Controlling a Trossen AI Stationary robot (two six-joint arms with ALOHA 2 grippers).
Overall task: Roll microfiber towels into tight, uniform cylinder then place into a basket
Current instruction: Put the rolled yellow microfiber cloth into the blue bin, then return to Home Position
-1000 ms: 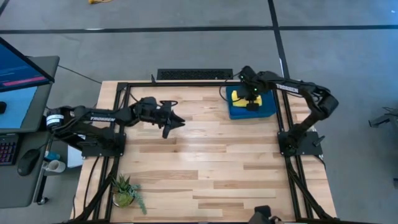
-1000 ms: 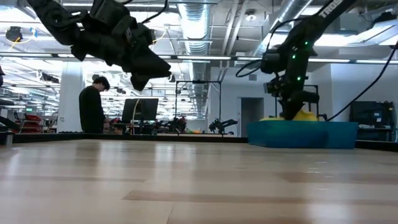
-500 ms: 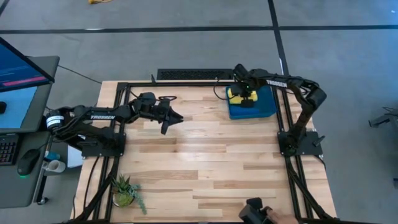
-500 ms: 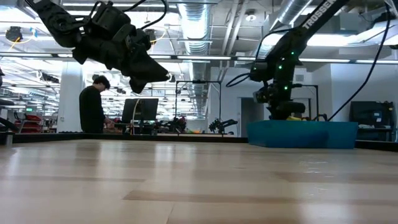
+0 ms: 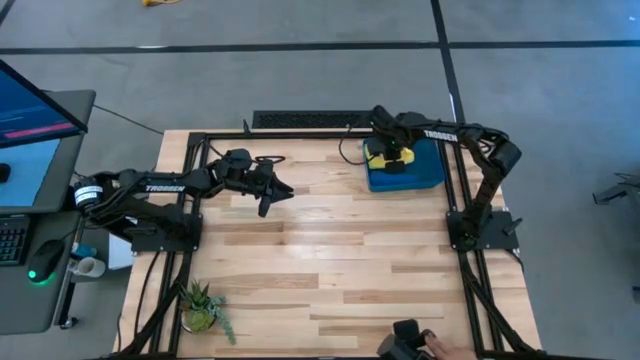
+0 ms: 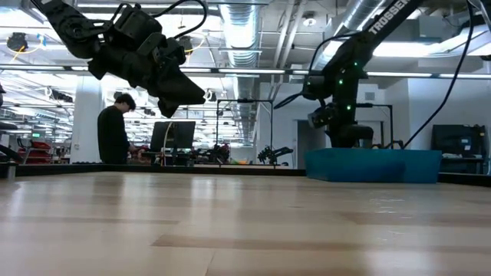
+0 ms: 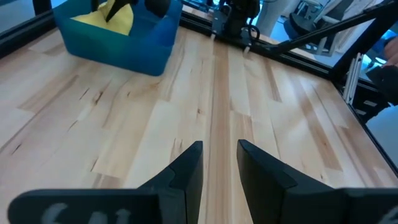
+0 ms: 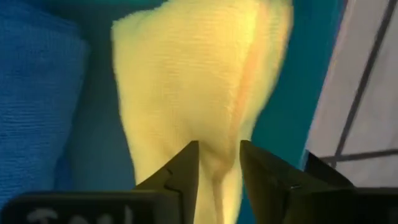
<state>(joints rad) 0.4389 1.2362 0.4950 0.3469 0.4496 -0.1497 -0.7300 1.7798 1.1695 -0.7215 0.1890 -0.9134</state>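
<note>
The basket stands at the table's far right and holds both towels. The yellow towel lies bunched in its left part, beside the blue towel. My right gripper points steeply down into the basket, open, its fingertips astride a ridge of the yellow towel. In the low view the basket's wall hides the towels and those fingertips. My left gripper hangs open above bare table left of centre, holding nothing. My right gripper comes from above, its fingers standing on either side of a raised fold of the yellow towel. The towel lies on the basket's floor. Whether the fingers touch the cloth I cannot tell.
A black metal frame runs around the tabletop. A small potted plant sits at the near left corner. A dark object with a person's hand is at the near edge. Bare wood lies between the arms.
My right gripper has gone toward the table's left edge over the basket and sunk into it. The yellow towel, which showed above the basket's wall in the low view, now lies below the wall.
</note>
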